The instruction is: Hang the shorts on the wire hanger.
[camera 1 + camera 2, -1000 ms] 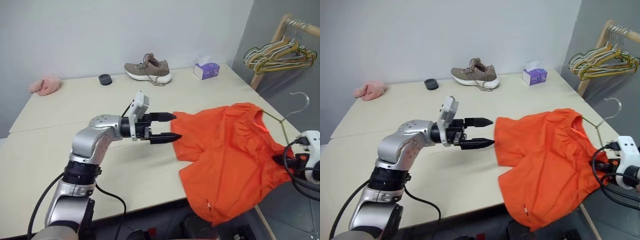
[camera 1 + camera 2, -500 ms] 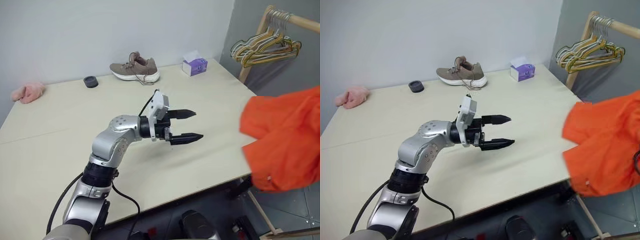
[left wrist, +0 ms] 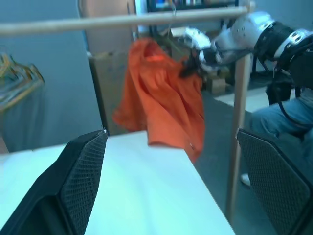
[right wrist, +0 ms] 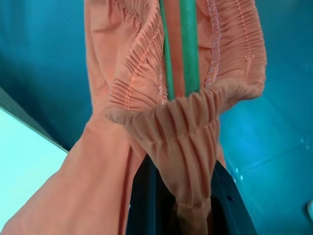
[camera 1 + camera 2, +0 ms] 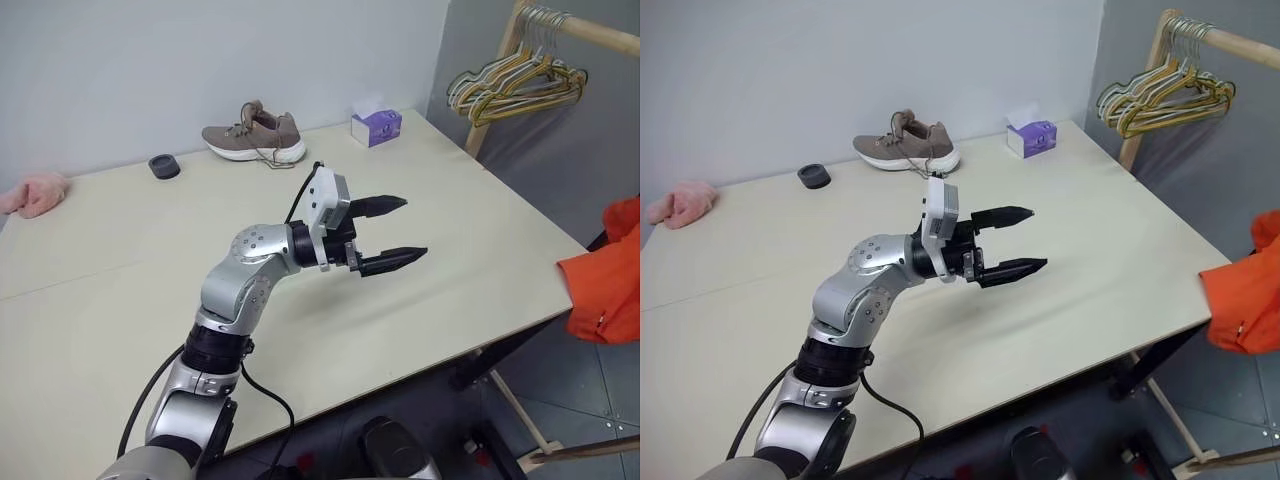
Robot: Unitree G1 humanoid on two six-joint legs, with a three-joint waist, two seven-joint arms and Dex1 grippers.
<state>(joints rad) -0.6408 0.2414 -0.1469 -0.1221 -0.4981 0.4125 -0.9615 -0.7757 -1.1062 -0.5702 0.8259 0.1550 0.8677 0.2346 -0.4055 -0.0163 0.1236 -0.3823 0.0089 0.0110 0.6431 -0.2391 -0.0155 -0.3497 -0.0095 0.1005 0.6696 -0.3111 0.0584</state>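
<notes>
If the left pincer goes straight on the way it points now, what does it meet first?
Probably the shorts, hanging past the table edge from the right pincer. Before them the way looks free, though depth is hard to judge.

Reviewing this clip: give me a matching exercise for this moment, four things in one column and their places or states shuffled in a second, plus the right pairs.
Things:
1. shorts
2. left gripper
3. shoe
4. pink cloth

Places or states:
A. at the table's far edge, beside a small black round object
B. off the table, hanging from the right gripper
C. jaws open, above the table
D. at the table's left side

Pairs: 1-B, 2-C, 3-A, 4-D
</notes>
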